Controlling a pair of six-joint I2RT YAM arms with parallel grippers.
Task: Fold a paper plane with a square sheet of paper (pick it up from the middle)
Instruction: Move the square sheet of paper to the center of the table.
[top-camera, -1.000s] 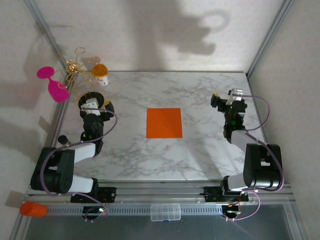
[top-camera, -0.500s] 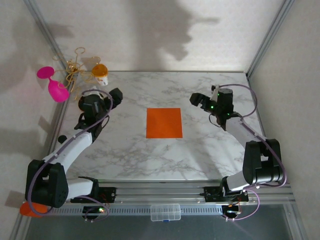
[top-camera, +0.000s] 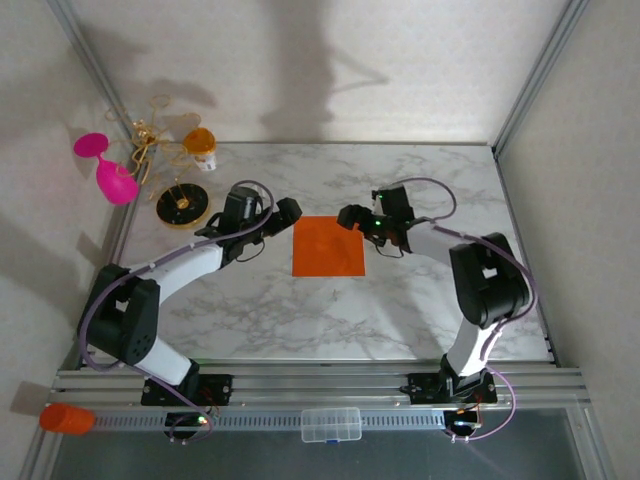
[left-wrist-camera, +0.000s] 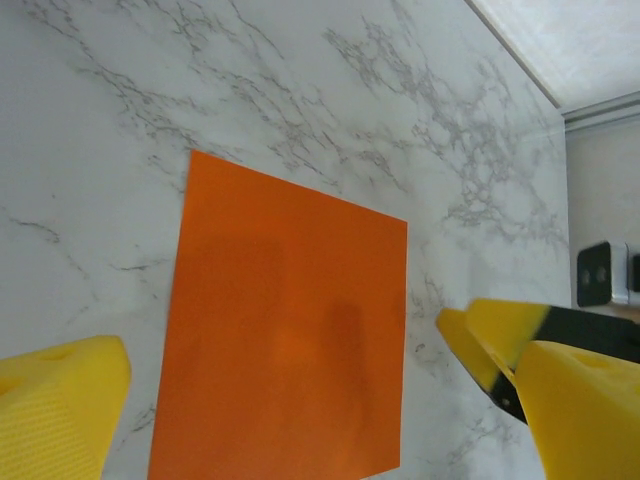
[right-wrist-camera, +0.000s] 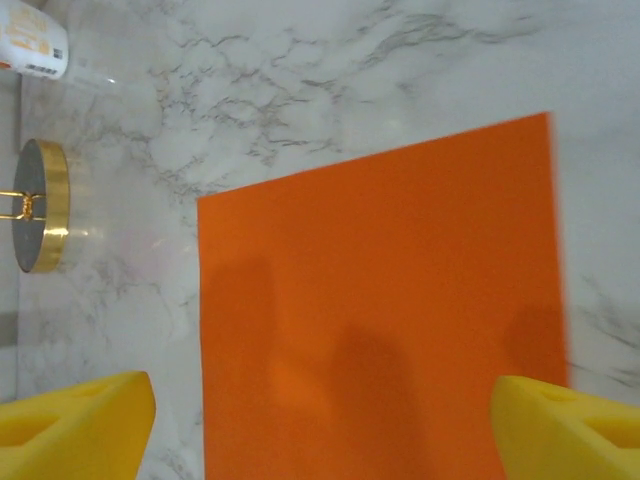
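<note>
sheet: I see the square sheet of paper (top-camera: 328, 246) flat mid-bench, its edge cropped in both wrist views | left fingers (left-wrist-camera: 60, 410) spread beside it | right fingers (right-wrist-camera: 70, 420) spread at its far corner, contact unclear

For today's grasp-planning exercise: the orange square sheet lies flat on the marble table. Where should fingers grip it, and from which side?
Probably its middle, from straight above: the square sheet of paper lies flat on the table with no lifted edge, so pressing down astride the centre could pinch up a ridge.
</note>
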